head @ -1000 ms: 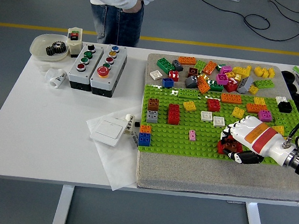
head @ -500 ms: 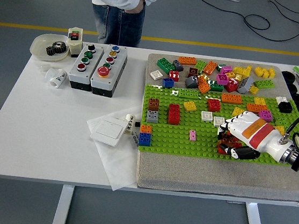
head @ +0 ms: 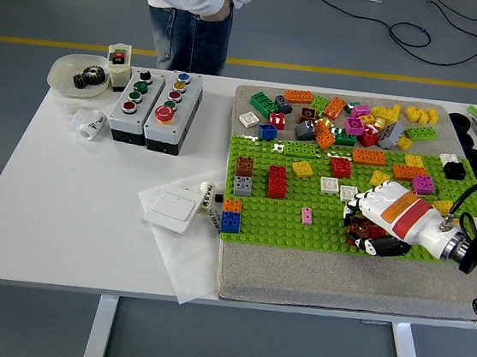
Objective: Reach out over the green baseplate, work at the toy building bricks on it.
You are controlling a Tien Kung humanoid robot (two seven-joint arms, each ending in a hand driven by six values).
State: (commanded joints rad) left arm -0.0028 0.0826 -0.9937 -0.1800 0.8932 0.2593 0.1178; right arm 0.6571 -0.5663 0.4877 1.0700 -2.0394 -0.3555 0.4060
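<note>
Right hand (head: pixel 378 220): white, five-fingered, over the right part of the green baseplate; its fingers curl down around a small red and dark brick cluster (head: pixel 360 233), apparently grasping it, though the palm hides most of the contact.
Left hand: not seen.
Green baseplate (head: pixel 285 223): lies on a grey mat (head: pixel 296 276) at the right half of the tabletop, its front edge well back from the mat's front edge.
Bricks on the baseplate: a red brick (head: pixel 278 181) near the middle; a brown brick behind a grey one (head: pixel 244 176) by the left edge; an orange brick behind a blue one (head: pixel 231 215) at the front left corner; a small pink brick (head: pixel 307 215) toward the front; two white bricks (head: pixel 338 188) just left of the hand.
Loose bricks (head: pixel 340 117): many colours, scattered on the mat beyond the baseplate's far edge.
Bowl (head: pixel 80 73): pale, at the tabletop's far left corner, holding dark gear-like parts (head: pixel 89 78).
Button boxes (head: pixel 155 106): two grey-and-black boxes side by side, just right of the bowl, with coloured buttons on top.
White plate-like switch (head: pixel 174 210): on a sheet of paper (head: pixel 186 241) beside the mat's left edge.
Person (head: pixel 192 5): stands at the tabletop's far edge, hands tucked at the waist.
</note>
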